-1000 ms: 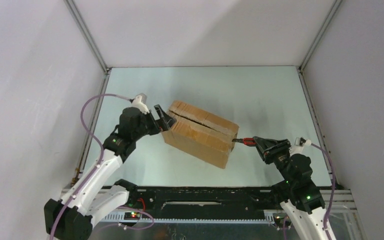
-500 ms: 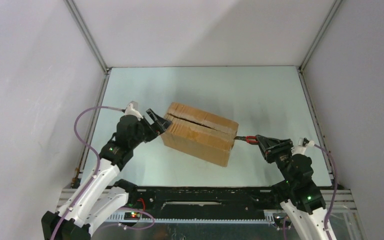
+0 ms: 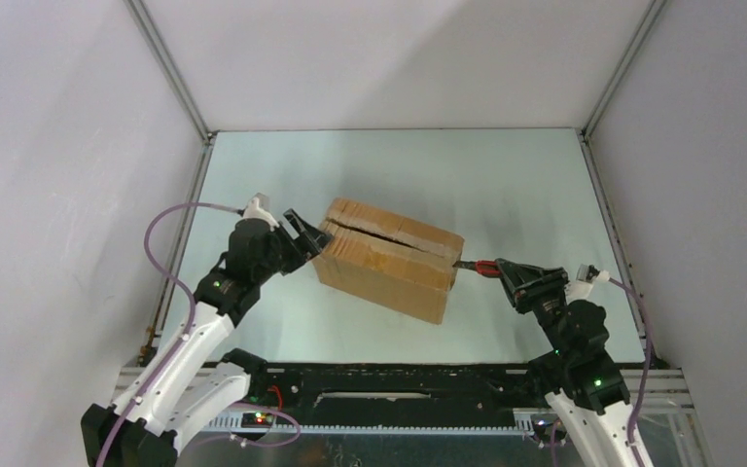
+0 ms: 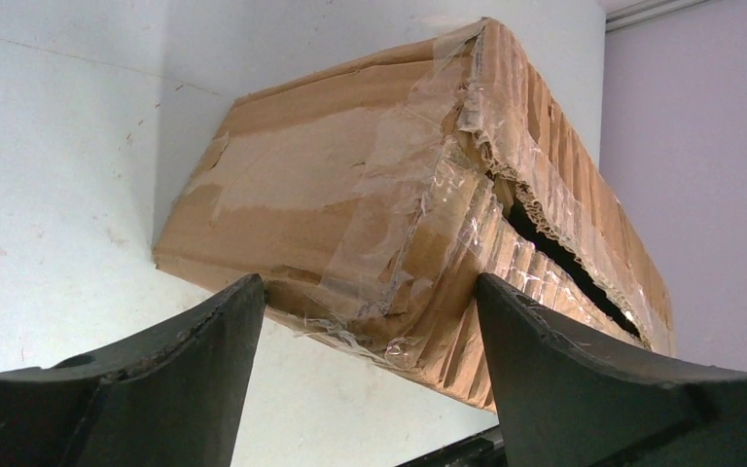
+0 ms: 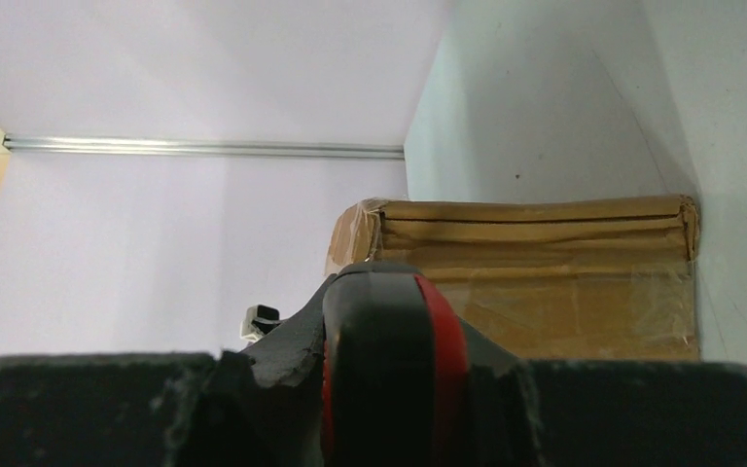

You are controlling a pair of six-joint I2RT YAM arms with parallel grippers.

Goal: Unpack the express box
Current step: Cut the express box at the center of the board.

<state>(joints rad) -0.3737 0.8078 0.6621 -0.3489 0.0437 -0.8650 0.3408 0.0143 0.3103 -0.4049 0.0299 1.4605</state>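
Pale table (image 3: pixel 506 185) between white walls (image 3: pixel 389 58): nearest you, the left gripper (image 3: pixel 304 233) has its jaws spread about the left end of the box (image 3: pixel 389 263), unclamped. The right gripper (image 3: pixel 508 274) is closed on a red tool (image 3: pixel 483 270) with its tip at the right end; the box lies askew at the table's middle. You look to be at the opening step, so next brace that left end and run the tip along the seam (image 3: pixel 389 233). Only the left wrist view shows the torn tape (image 4: pixel 389 195); the right wrist view hides the tip behind the tool.
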